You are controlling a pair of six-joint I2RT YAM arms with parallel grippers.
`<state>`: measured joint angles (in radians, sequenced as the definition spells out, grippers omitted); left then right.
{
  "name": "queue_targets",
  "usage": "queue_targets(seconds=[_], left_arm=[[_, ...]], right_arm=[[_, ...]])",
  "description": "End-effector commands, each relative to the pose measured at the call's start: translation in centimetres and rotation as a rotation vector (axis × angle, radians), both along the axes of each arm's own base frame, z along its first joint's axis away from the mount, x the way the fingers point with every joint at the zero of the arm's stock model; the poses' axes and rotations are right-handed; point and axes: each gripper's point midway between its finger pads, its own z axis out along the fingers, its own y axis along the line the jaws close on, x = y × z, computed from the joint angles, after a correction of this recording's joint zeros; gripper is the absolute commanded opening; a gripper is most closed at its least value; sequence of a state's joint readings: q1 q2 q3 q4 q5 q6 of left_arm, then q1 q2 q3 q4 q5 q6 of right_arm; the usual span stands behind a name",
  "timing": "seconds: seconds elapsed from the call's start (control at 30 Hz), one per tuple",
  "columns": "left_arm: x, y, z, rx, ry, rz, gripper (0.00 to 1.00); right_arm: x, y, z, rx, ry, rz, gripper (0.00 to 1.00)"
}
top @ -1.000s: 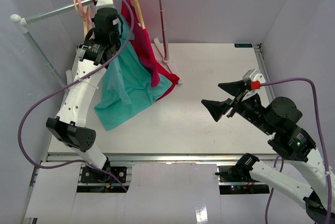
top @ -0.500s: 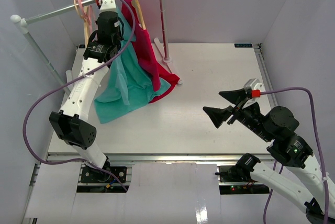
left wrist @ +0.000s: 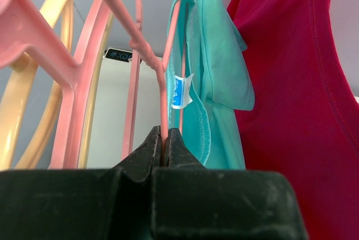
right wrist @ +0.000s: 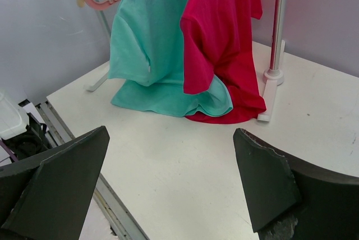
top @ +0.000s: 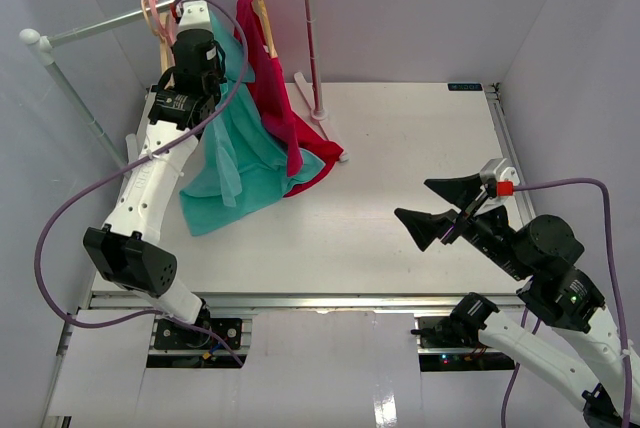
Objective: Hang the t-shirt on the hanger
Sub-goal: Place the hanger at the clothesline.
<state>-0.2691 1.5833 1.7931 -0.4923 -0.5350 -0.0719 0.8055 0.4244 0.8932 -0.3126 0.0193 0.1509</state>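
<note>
The teal t-shirt [top: 235, 143] hangs from a thin pink hanger [left wrist: 164, 97] up by the rail [top: 110, 20], and its hem rests on the table. My left gripper [top: 188, 60] is shut on that hanger's thin pink rod, with the shirt's collar and its white label just beyond the fingertips [left wrist: 171, 139]. The t-shirt also shows in the left wrist view [left wrist: 210, 77] and in the right wrist view [right wrist: 143, 44]. My right gripper [top: 438, 206] is open and empty, hovering over the table's right half, far from the rack.
A crimson garment [top: 280, 98] hangs on a cream hanger right of the teal shirt, touching it. Spare pink hangers [left wrist: 84, 66] and cream hangers [left wrist: 33, 116] hang at the rail's left. The rack's upright pole [top: 312, 38] and foot stand at the table's back.
My left gripper has moved down a little with the hanger, and the teal shirt hangs much as before. My right arm has drawn back toward the lower right.
</note>
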Motion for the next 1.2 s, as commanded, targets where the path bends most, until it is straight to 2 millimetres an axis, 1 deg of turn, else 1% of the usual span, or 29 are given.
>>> queue_targets(seconds=[0.0,0.1,0.2,0.33,0.5,0.63,0.73,0.83,0.9,1.07,1.17], left_arm=[[-2.4,1.2,3.6,-0.041,-0.093,0.032,0.00],[-2.5,2.1,3.5,-0.074,-0.110,0.103,0.00],[-2.0,1.4,3.3,-0.118,-0.116,0.090,0.00],[-1.6,0.5,2.0,-0.174,-0.110,0.059,0.00],[0.6,-0.5,-0.5,-0.172,-0.072,0.037,0.00],[1.5,-1.2,-1.6,-0.171,-0.056,0.010,0.00],[1.9,-1.7,-1.3,-0.167,-0.072,-0.020,0.00],[2.6,-2.3,-1.0,-0.166,-0.077,-0.053,0.00],[2.8,-2.6,-1.2,-0.168,-0.073,-0.065,0.00],[3.0,-4.0,-1.4,-0.174,-0.063,-0.145,0.00],[3.0,-4.6,-1.0,-0.181,-0.066,-0.182,0.00]], right_arm=[[-0.1,0.1,1.6,0.042,-0.027,0.007,0.98],[0.0,0.0,2.1,0.039,-0.028,0.000,0.98],[0.6,-0.2,2.4,0.035,-0.014,-0.033,0.98],[1.0,0.0,3.0,0.027,0.005,-0.044,0.98],[1.3,-0.6,4.4,0.043,-0.006,-0.077,0.98],[1.3,-0.8,5.8,0.052,-0.020,-0.087,0.98],[1.5,-0.6,6.0,0.050,-0.023,-0.086,0.98],[1.8,-0.6,5.8,0.048,-0.025,-0.097,0.98],[1.8,-0.5,5.7,0.047,-0.027,-0.091,0.98],[1.6,-0.3,6.1,0.059,-0.043,-0.075,0.98],[1.5,-0.2,6.1,0.055,-0.045,-0.069,0.98]])
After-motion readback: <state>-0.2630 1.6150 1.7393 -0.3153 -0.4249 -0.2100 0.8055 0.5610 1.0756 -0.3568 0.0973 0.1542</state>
